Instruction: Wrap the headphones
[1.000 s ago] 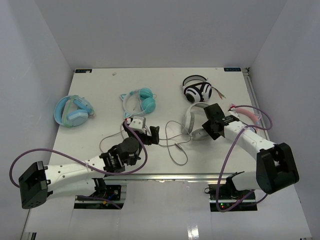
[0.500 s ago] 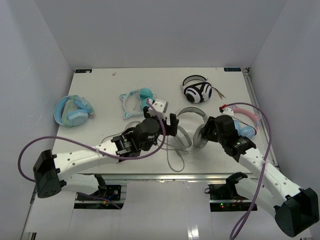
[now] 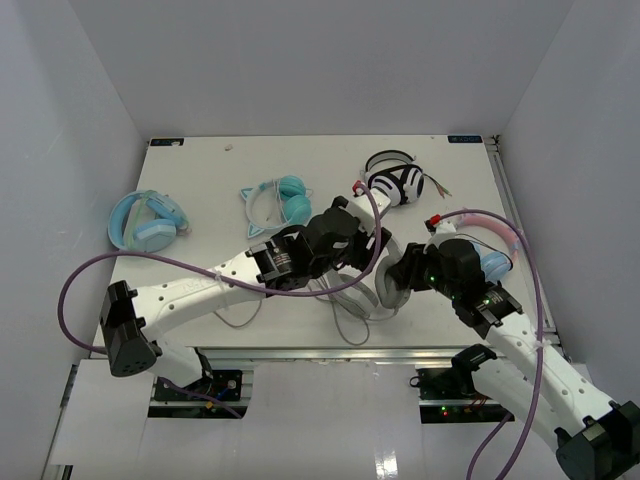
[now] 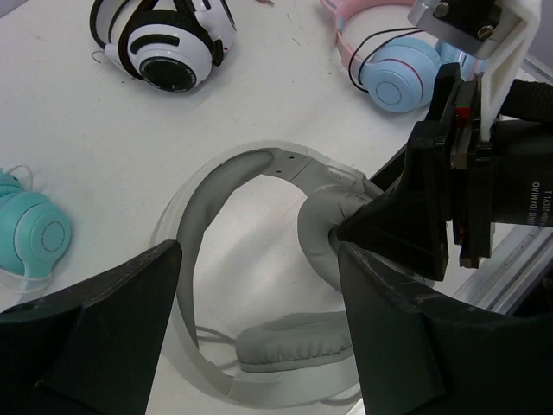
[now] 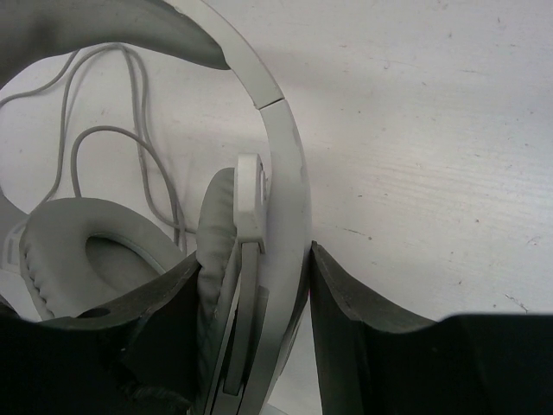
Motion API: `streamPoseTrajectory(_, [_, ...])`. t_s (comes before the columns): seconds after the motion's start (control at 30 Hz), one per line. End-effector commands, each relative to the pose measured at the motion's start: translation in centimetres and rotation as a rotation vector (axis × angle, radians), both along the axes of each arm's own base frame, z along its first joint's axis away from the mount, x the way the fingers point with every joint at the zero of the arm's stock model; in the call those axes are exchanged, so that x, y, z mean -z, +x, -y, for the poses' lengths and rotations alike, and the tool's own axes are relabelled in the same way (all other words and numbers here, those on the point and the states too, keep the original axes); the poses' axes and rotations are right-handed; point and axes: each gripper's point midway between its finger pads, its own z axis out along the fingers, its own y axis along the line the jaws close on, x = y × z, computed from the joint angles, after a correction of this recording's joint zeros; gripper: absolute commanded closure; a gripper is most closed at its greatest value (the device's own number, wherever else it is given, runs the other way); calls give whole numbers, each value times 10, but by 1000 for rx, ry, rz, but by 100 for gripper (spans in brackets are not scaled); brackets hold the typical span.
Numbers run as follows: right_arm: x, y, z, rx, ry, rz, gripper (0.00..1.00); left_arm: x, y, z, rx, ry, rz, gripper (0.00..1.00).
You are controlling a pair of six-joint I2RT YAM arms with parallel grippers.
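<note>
On the counter, right pincer is clamping the grey headphones' ear cup to anchor them while left pincer, fingers apart, is hovering over the headband.

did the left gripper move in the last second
Yes. The left gripper swung right and up the table toward the striped headphones, now above the grey headphones.
</note>
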Motion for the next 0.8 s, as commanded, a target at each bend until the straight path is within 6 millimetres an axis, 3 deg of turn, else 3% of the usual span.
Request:
streamPoseTrajectory(0.0, [-31, 0, -16, -82, 84, 113, 92, -3, -7, -8, 42, 120, -26, 17])
streamPoseTrajectory(0.33, [-43, -6, -12, -91, 89, 159, 92, 18, -6, -24, 10, 282, -72, 17])
streamPoseTrajectory(0.47, [-43, -9, -11, -95, 88, 163, 92, 25, 1, -30, -41, 325, -66, 22])
streamPoseTrajectory(0.77, [-47, -10, -9, -96, 87, 173, 92, 43, 8, -28, -61, 400, -73, 26])
